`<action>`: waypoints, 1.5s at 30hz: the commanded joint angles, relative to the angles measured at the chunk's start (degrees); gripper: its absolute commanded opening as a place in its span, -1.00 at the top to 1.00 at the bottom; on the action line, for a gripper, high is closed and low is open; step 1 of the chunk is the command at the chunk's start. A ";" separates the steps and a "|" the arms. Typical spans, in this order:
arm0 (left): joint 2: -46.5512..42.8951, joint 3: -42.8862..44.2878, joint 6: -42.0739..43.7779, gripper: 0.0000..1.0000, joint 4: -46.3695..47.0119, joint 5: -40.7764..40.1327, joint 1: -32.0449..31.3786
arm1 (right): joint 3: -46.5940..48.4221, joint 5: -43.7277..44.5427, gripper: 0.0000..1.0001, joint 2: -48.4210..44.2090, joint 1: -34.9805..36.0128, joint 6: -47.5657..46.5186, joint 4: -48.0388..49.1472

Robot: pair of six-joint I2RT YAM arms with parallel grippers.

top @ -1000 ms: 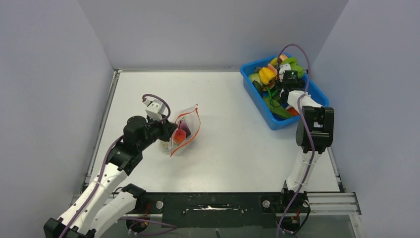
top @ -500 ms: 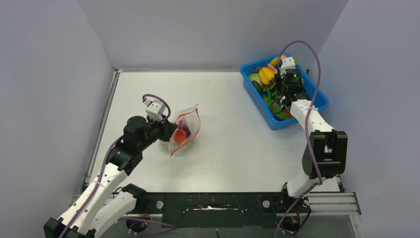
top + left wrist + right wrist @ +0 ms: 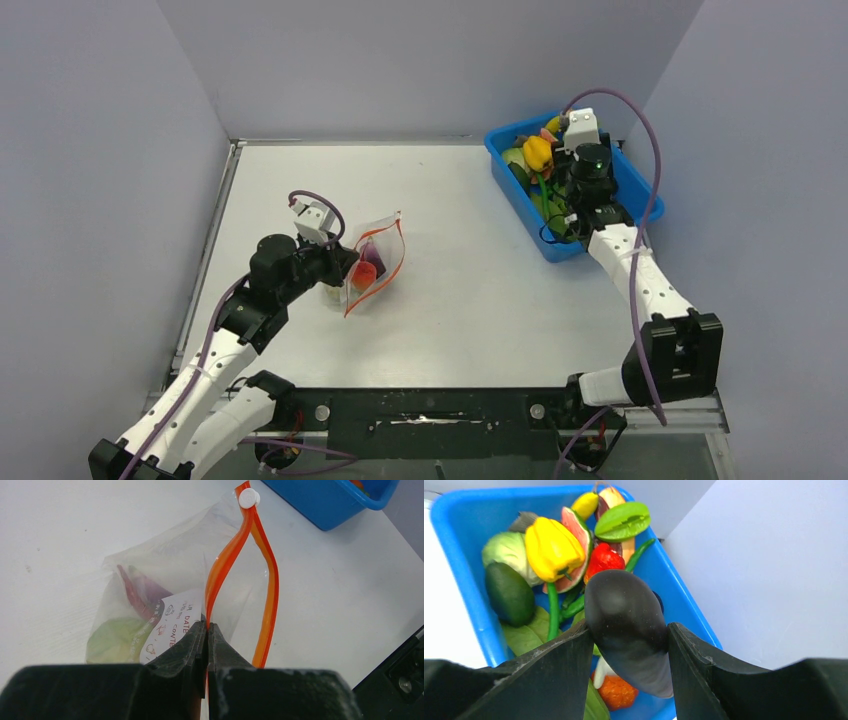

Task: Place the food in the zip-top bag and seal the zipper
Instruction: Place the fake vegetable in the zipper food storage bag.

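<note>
Raised above tub (image 3: 470,597) — right gripper (image 3: 628,631) clamps dark eggplant (image 3: 624,607).

A white table (image 3: 480,220) is seen mid-frame, enclosed by plain pale grey walls at the left (image 3: 90,200), top (image 3: 420,60) and right (image 3: 760,150). A black rail (image 3: 430,410) is fitted along the lower edge. Even lighting is cast, possibly from overhead.

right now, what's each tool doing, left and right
Left tool: closed on the zipper of the zip-top bag.
Right tool: closed on a dark eggplant, over the blue tub.
</note>
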 commanded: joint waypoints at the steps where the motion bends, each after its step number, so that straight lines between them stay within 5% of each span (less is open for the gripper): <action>1: -0.78 0.28 0.53 1.00 3.15 0.53 0.41 | -0.15 0.11 0.31 -5.91 3.08 0.37 3.72; 8: -0.34 0.37 0.44 1.00 3.09 0.60 0.49 | -1.89 -5.81 0.30 -12.73 6.41 4.69 1.52; 18: -0.25 0.85 -2.18 1.00 4.77 2.93 0.66 | -10.03 -31.34 0.27 -25.40 8.02 15.00 5.98; 30: 1.25 1.51 -8.43 1.00 7.11 6.81 0.62 | -16.89 -55.16 0.27 -30.74 15.68 14.06 19.21; 45: 1.96 3.81 -7.82 1.00 4.56 6.25 0.67 | -19.61 -71.73 0.22 -22.92 36.32 8.59 35.62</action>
